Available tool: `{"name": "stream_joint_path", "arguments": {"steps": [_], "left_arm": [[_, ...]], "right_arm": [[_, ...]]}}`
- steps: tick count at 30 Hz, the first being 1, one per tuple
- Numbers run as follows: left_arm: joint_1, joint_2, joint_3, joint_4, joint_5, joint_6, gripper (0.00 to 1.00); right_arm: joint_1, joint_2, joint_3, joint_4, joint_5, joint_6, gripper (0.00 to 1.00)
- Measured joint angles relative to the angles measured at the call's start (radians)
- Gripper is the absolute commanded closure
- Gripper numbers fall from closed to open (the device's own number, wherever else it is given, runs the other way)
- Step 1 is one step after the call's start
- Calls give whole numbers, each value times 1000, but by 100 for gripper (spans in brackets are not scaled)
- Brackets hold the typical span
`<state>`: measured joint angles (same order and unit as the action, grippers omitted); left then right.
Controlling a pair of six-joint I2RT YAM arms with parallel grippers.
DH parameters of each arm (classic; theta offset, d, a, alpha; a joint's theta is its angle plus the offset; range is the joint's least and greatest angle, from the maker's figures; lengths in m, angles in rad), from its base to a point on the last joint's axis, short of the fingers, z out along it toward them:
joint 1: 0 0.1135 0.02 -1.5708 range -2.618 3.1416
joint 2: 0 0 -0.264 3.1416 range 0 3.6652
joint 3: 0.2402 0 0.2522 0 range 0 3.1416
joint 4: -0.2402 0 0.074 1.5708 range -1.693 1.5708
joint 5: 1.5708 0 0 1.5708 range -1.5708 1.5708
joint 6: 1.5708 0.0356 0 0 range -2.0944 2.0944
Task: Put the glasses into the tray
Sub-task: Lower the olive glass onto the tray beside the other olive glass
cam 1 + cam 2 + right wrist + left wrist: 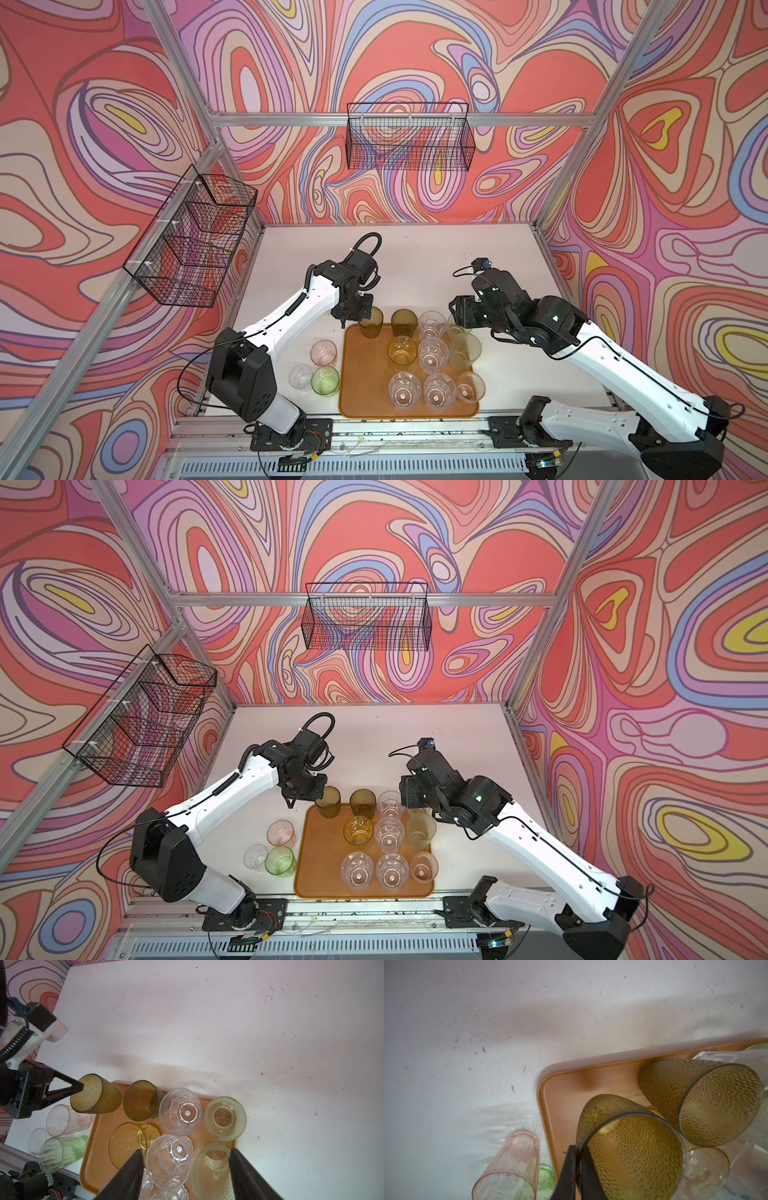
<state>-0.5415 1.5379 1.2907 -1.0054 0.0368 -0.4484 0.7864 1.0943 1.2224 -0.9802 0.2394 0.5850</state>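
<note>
My left gripper (576,1148) is shut on the rim of a dark olive-brown dimpled glass (371,323), one finger inside and one outside. The glass (95,1095) hangs tilted over the far left corner of the orange-brown tray (363,374). On the tray stand a second olive glass (404,322), an amber one (402,350), several clear faceted ones and pale green ones (465,351). My right gripper (185,1159) is open above a clear glass (168,1159) and a pale green glass (209,1172) at the tray's right side.
Left of the tray on the white table stand a pink glass (323,352), a small clear glass (301,377) and a bright green glass (325,380). Black wire baskets hang on the left wall (191,237) and the back wall (409,137).
</note>
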Motion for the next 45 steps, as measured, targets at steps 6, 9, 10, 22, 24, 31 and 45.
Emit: {"name": "stream_joint_path", "arguments": {"steps": [6, 9, 10, 22, 24, 31, 45], "left_arm": [[0, -5, -45, 58, 12, -12, 100], [0, -5, -71, 82, 16, -18, 100], [0, -5, -75, 86, 16, -20, 100], [-9, 8, -102, 150, 14, -27, 100], [-14, 16, -102, 158, 14, -27, 100], [-22, 37, -103, 175, 14, -28, 100], [-23, 68, -119, 195, -5, -35, 100]], "right_arm": [[0, 0, 0, 0, 0, 0, 33], [0, 3, 0, 0, 0, 0, 33], [0, 4, 0, 0, 0, 0, 33], [0, 10, 0, 0, 0, -1, 33], [0, 10, 0, 0, 0, -1, 33], [0, 10, 0, -2, 1, -2, 33], [0, 10, 0, -4, 4, -5, 33]]}}
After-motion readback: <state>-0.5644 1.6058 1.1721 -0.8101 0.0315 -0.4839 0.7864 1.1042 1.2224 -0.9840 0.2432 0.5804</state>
